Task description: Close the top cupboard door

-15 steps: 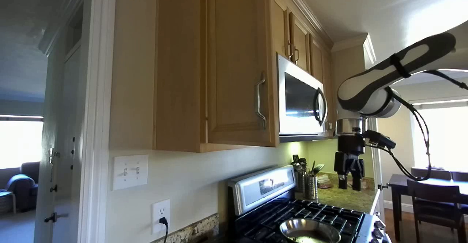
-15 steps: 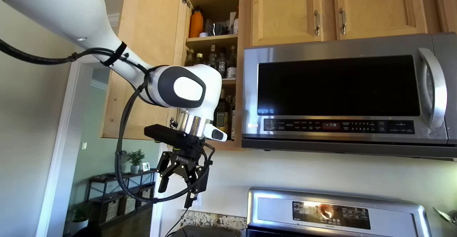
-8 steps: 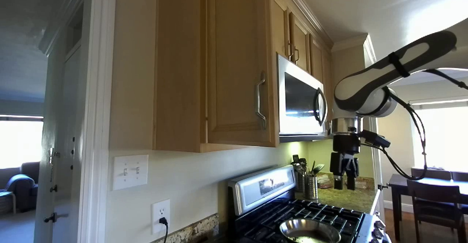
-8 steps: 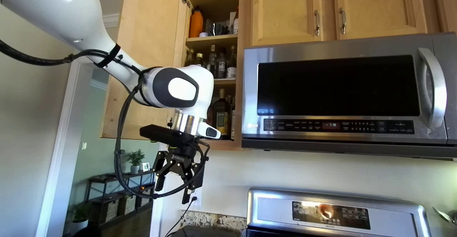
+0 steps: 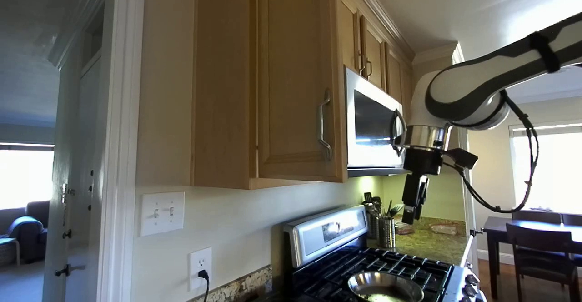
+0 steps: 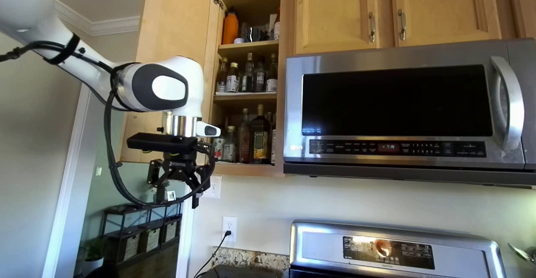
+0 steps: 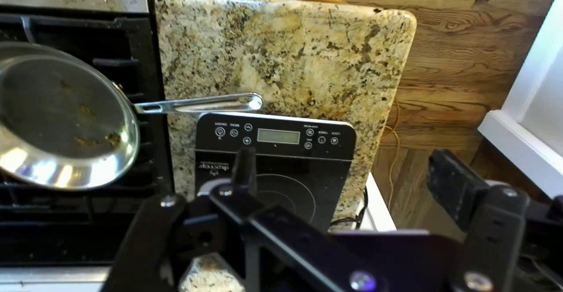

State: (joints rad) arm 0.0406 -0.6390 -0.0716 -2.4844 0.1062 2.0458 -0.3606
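Standing wide open, the cupboard door [image 6: 178,22] reaches out from the left side of the cupboard [image 6: 286,22], baring shelves [image 6: 249,45] with rows of bottles [image 6: 248,75]; an orange bottle [image 6: 230,27] is on the upper one. In an exterior view the door's outer face shows, its metal handle [image 5: 323,127] near the free edge. The hand [image 7: 345,166] points downward on the door's inner side, apart from it; in the wrist view its two fingers [image 7: 455,186] are spread well away from each other. The white arm [image 6: 90,68] comes in from the left.

Just right of the cupboard sits the microwave [image 6: 393,102], with more cupboard doors [image 6: 335,14] above. Below it, the stove [image 6: 318,244] carries a pan [image 7: 48,103], whose grip [image 7: 198,104] extends over the speckled stone desk [image 7: 281,50]. On that desk, beside the stove, lies a black hot plate [image 7: 303,164]. Past the stove, a metal holder [image 5: 387,234] carries utensils [image 5: 394,210]; dark chairs [image 5: 539,236] stand at the far right.
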